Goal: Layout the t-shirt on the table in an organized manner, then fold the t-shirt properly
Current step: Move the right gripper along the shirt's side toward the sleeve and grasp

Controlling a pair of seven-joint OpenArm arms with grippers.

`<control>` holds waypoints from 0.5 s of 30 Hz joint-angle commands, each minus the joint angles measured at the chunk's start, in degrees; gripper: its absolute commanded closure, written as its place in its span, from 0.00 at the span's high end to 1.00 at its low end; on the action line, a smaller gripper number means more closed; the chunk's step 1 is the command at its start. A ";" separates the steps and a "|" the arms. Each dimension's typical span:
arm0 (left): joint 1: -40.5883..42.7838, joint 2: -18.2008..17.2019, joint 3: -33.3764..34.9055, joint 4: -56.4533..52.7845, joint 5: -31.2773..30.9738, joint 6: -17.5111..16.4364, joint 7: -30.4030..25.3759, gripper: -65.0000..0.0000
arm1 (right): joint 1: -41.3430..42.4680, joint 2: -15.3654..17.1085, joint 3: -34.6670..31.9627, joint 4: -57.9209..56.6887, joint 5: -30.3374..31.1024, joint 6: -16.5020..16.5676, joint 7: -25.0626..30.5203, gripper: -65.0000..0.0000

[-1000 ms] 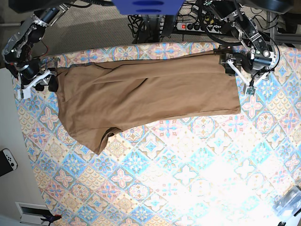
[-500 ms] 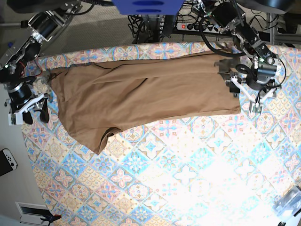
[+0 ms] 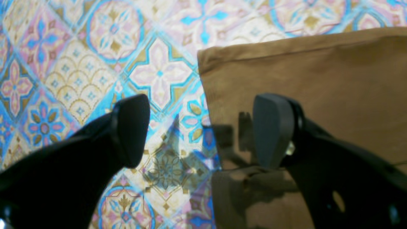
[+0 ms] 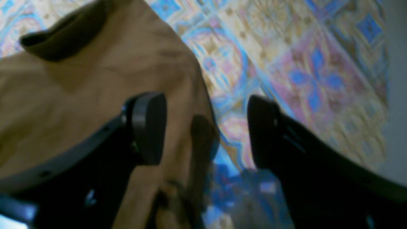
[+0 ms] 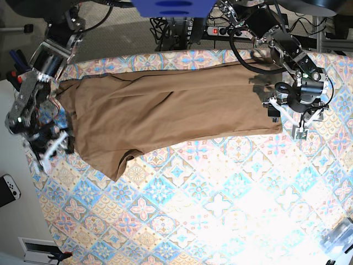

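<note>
In my left wrist view, my left gripper [image 3: 200, 133] is apart, empty, over the t-shirt [image 3: 318, 95] corner. In my right wrist view, my right gripper [image 4: 206, 127] is apart at its edge. In the base view, the t-shirt lies flat on the table [image 5: 220, 210]; I judge folding remains.

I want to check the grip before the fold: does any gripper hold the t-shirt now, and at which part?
Nothing is held. The left gripper and the right gripper both stand open above an edge of the t-shirt, with no cloth between the jaws.

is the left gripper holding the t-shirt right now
No: the left gripper hangs open over the t-shirt corner, with nothing between its jaws.
</note>
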 commanded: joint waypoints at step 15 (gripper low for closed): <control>-0.60 -0.31 0.18 0.88 -0.53 0.10 -0.98 0.75 | 19.21 6.09 -26.23 -43.22 1.38 0.21 31.19 0.59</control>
